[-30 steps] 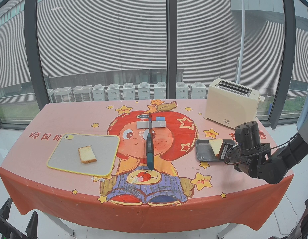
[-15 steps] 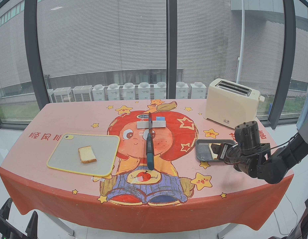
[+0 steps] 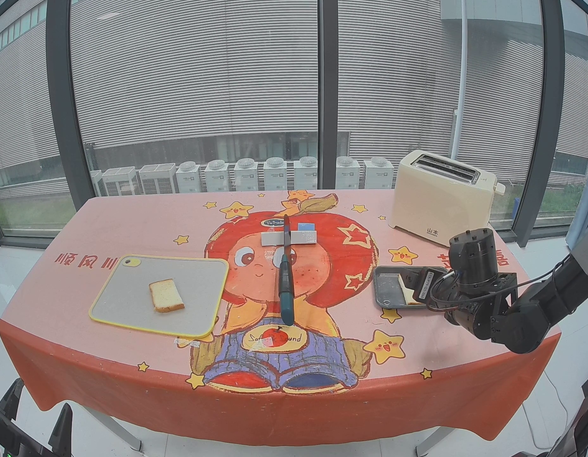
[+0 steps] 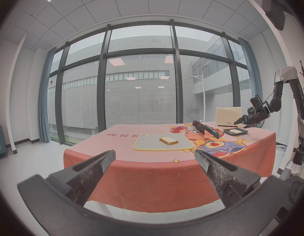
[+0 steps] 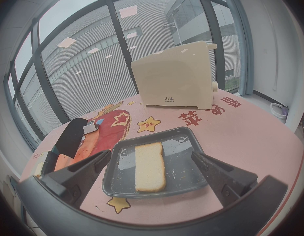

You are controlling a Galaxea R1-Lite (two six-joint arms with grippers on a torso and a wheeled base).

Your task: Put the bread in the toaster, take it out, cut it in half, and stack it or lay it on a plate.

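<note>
The plating step is judged to be in hand, and half done. One half slice of bread [image 5: 149,171] is seen lying flat in the dark metal tray [image 5: 186,172], which serves as the plate, just in front of the toaster [image 3: 441,195]. The right gripper [image 3: 426,284] is held low at the tray's near edge, released, its jaws spread wide on either side of the slice and touching nothing. A second half slice [image 3: 166,295] is left on the cutting board [image 3: 126,303], well apart on the robot's left, with the knife [image 3: 286,284] parked between board and tray. The left gripper [image 4: 155,154] is held released and empty, off the table's edge. Next, the second half would need to be grasped by its edges, carried past the knife, and laid on or beside the first.
</note>
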